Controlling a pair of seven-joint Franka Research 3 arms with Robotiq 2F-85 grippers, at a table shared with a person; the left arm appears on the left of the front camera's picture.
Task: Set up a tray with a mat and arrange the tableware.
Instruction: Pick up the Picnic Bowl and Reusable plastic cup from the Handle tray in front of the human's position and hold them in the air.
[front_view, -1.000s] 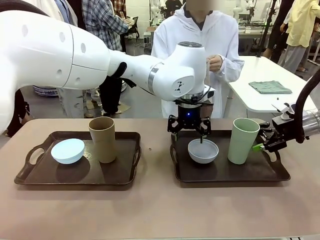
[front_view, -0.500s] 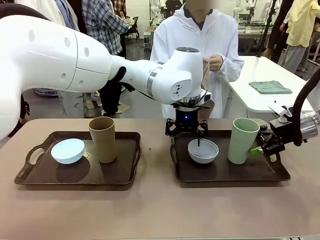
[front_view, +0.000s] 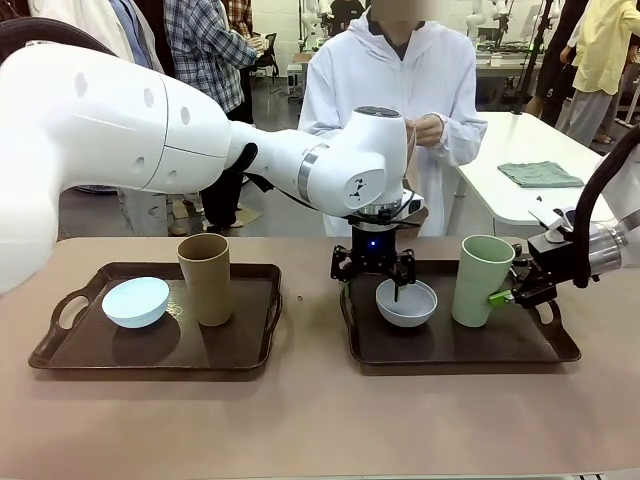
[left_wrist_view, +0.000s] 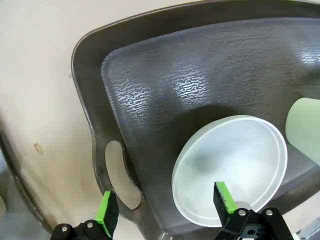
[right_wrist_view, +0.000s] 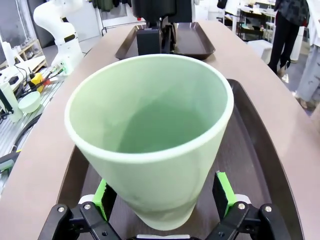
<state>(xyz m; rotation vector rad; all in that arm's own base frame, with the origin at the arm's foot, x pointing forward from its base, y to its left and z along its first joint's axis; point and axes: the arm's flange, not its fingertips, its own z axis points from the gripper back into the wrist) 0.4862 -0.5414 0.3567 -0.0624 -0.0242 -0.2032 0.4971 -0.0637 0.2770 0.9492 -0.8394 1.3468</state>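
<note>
1. The white-grey bowl (front_view: 406, 302) sat on the right tray (front_view: 460, 358). The pale green tumbler (front_view: 482, 280) stood just beside it on the same tray.
2. The left gripper (front_view: 375, 272) hung over the bowl's rim with its fingers wide apart. From its wrist camera, one pad (left_wrist_view: 224, 197) was inside the bowl and the other out by the tray's handle hole. Nothing was clamped.
3. The right gripper (front_view: 505, 292) had its fingers spread either side of the tumbler's lower body. A gap showed beside one pad, so I judged it unsqueezed.
4. The bowl looked stiff, light and glossy (plastic or melamine, I'd guess). Pinching the wall at the rim seemed the sensible hold, though a shallow bite could slip.
5. The tumbler was tall and tapered to a narrow foot, so it would likely tip easily. Its slick wall might slide between the pads, so mid-body looked safest.
6. The pale blue bowl (front_view: 135, 301) and tan-brown tumbler (front_view: 205, 278) stood close together on the left tray (front_view: 150, 365), well apart from both grippers.
</note>
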